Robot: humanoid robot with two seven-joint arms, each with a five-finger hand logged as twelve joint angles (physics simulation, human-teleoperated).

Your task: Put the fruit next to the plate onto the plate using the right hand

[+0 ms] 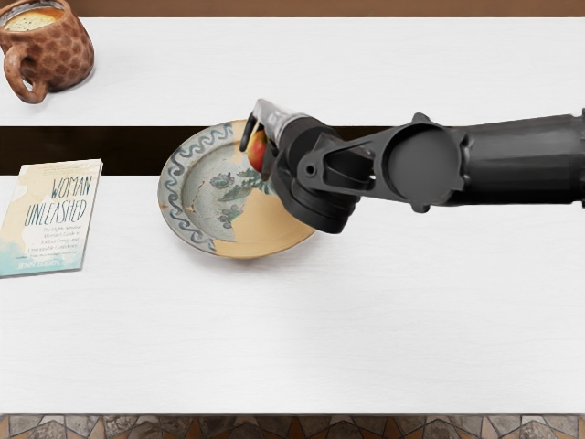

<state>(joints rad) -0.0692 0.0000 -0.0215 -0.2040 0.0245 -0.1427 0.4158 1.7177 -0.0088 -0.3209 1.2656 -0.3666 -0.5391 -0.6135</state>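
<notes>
- The right robot hand (291, 157), dark and glossy, has its fingers curled round a small red-and-yellow fruit (260, 151).
- The fruit sits over the upper right rim of the plate (175, 197); whether it touches is unclear.
- The plate is round, glazed ceramic with blue scrollwork, on a pale wood-grain worktop (366, 311).

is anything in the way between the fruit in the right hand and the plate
Nothing visible is. The right hand holds the fruit over the upper right edge of the plate, though the hand hides the part of the plate beneath it. The book and the mug sit well off to the left.
</notes>
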